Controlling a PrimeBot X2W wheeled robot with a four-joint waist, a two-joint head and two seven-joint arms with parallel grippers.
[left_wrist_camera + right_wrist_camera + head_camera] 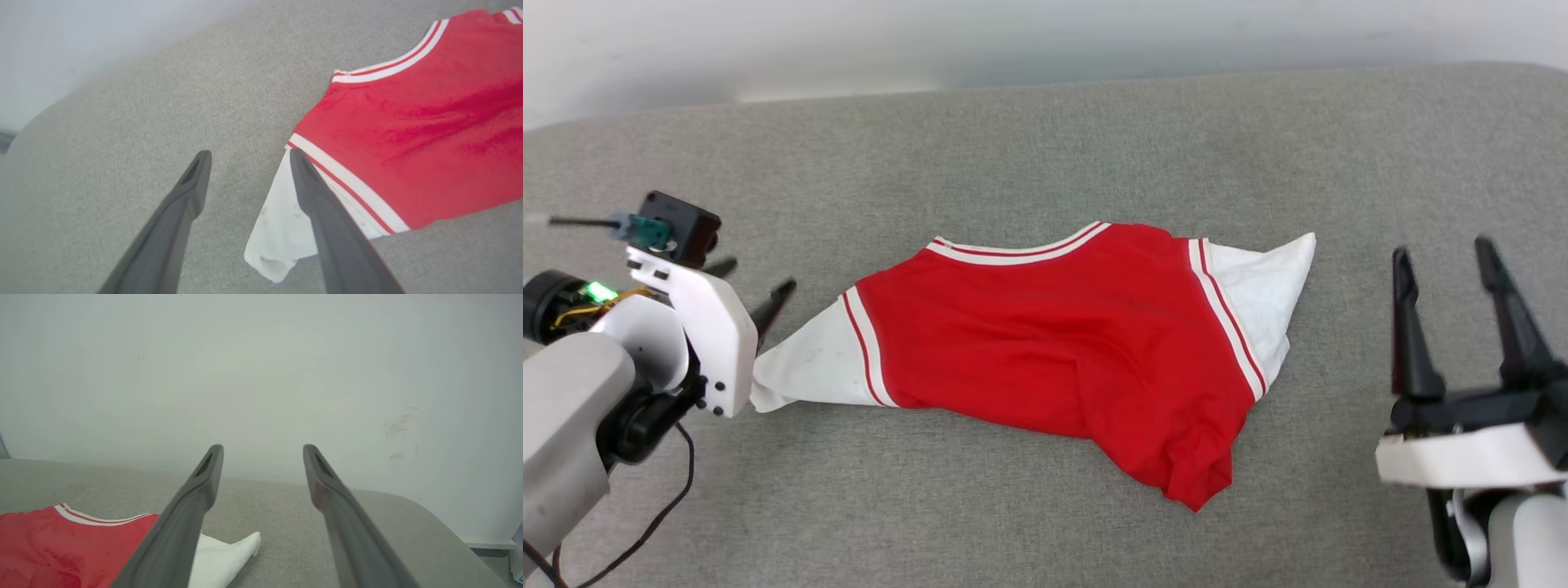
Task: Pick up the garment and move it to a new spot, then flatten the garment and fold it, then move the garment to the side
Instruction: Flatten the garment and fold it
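Jersey cloth looks light, limp; I'd pinch the garment [1054, 343] by the white sleeve [278, 220] beside my open left hand [249, 152]; right hand [1443, 247] open too.

no legible text, no labels, no numbers

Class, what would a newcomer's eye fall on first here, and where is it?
The red garment with white sleeves, lying rumpled mid-way on the grey upholstered surface, catches the eye first. The left claw stands open beside one white sleeve tip; the right claw stands open, clear of the other.
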